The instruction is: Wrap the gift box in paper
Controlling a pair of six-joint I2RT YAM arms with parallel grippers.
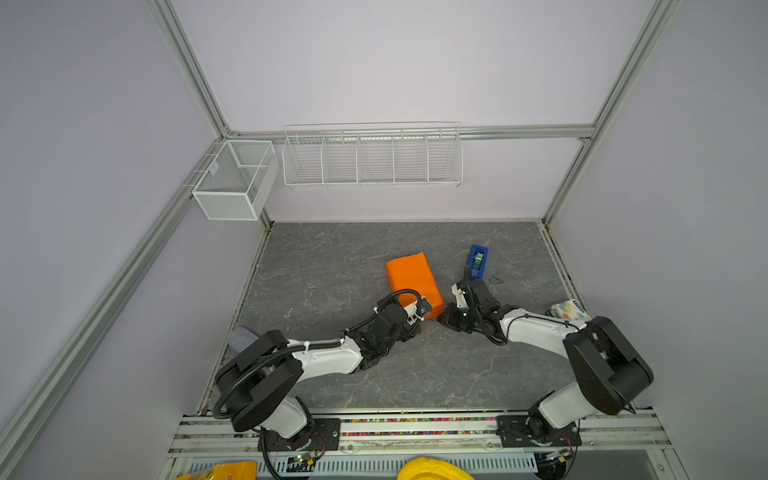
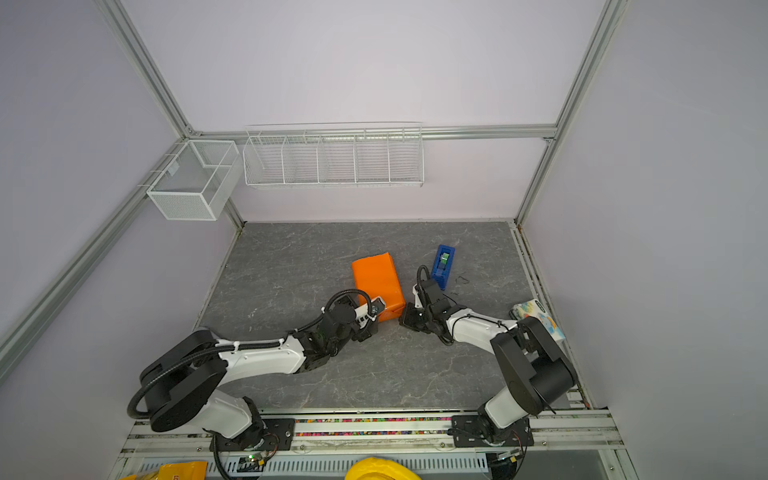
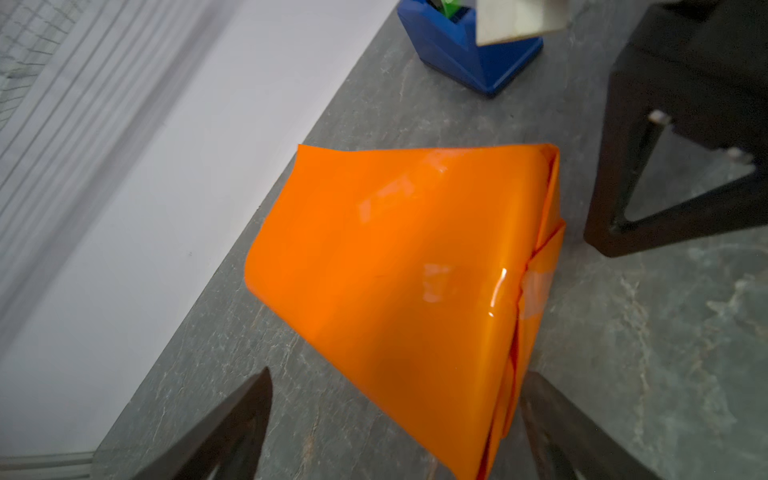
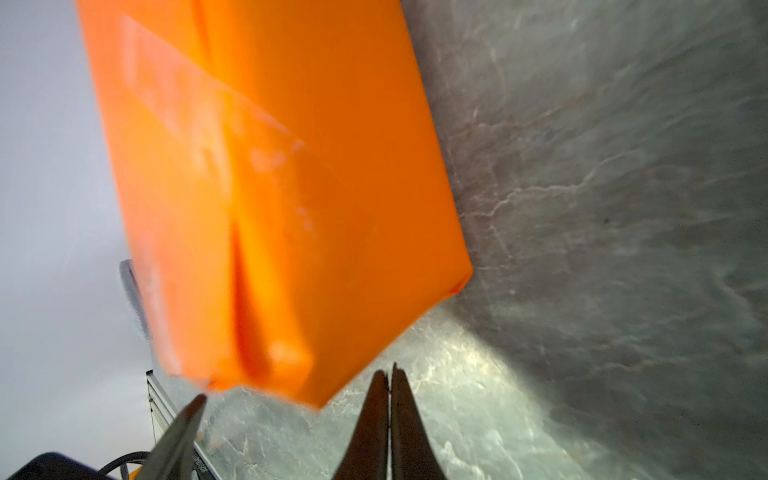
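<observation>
You have the thin orange-yellow paper (image 1: 411, 282) closed all around the gift box, which is hidden inside, in the middle of the grey marbled surface (image 1: 332, 270). The visible end is folded and taped, so I judge the wrapping nearly finished. Your left fingers (image 1: 423, 311) stand wide open around its near corner and hold nothing. Your right fingers (image 4: 388, 390) are shut and empty, just beside it.

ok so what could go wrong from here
The left gripper stands open astride the near end of the paper; closing hard could crush the folds there. The side fold is held by a tape strip, and the seam gapes in the right wrist view. A nudge from the shut right gripper beside it might pop it open. The dispenser sits close to that gripper and could get knocked.
</observation>
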